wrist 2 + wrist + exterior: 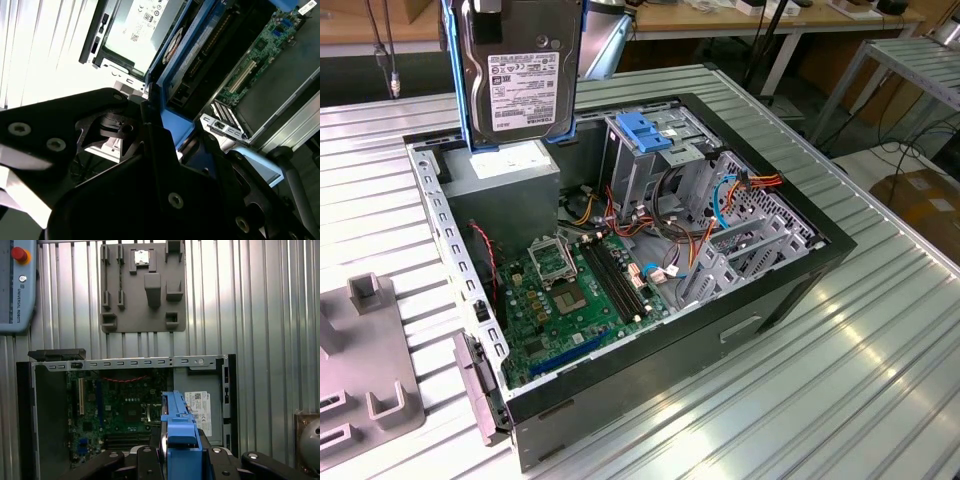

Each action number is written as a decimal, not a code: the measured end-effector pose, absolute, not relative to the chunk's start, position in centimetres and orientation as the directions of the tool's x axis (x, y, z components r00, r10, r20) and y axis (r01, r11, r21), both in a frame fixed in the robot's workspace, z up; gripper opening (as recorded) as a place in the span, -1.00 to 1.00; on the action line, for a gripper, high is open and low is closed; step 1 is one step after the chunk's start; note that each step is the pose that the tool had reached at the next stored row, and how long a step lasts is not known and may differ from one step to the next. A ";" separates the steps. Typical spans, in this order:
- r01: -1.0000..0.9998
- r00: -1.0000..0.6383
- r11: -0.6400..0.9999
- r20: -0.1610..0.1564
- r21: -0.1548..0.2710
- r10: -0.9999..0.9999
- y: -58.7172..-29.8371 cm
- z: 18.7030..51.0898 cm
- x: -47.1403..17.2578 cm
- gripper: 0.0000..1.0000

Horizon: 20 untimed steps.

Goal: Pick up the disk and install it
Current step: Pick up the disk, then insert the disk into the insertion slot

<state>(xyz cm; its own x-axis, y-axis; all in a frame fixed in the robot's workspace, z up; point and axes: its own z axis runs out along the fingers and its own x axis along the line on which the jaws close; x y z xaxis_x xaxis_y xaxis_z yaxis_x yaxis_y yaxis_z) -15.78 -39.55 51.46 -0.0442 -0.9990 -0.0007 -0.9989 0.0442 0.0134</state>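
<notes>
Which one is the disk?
Find the open computer case on the metal table. Held in the air above it is the disk: flat, silver, white label, blue edging, unlike the grey power-supply box resting inside below.

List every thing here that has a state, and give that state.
computer case, lying on its side, open, side panel off.
disk, upright, held in the air above the computer case, not installed.
gripper, shut on the disk.
drive cage, standing inside the computer case, the disk not in it.
power supply, seated in a corner of the computer case.
</notes>
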 end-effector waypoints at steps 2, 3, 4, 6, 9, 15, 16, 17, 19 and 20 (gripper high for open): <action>-0.999 -0.044 0.044 -0.001 0.013 -0.999 -39.6 51.5 -15.8 -0.26; -0.999 -0.044 0.044 -0.001 0.013 -0.999 -39.5 51.5 -15.8 -0.26; -0.999 -0.044 0.044 -0.001 0.013 -0.999 -39.6 51.5 -15.8 -0.26; -0.999 -0.044 0.044 -0.001 0.013 -0.999 -39.6 51.5 -15.8 -0.26; -0.999 -0.044 0.044 -0.001 0.013 -0.999 -39.8 51.5 -15.8 -0.26; -0.999 -0.044 0.044 0.000 0.013 -0.999 -40.5 51.5 -15.7 -0.26; -0.999 -0.044 0.044 0.000 0.013 -0.999 -40.5 51.5 -15.7 -0.26; -0.999 -0.044 0.044 0.000 0.013 -0.999 -40.6 51.5 -15.7 -0.26; -0.999 -0.044 0.044 0.002 0.013 -0.999 -40.6 51.5 -15.6 -0.26; -0.999 -0.044 0.044 0.002 0.013 -0.999 -40.7 51.5 -15.6 -0.26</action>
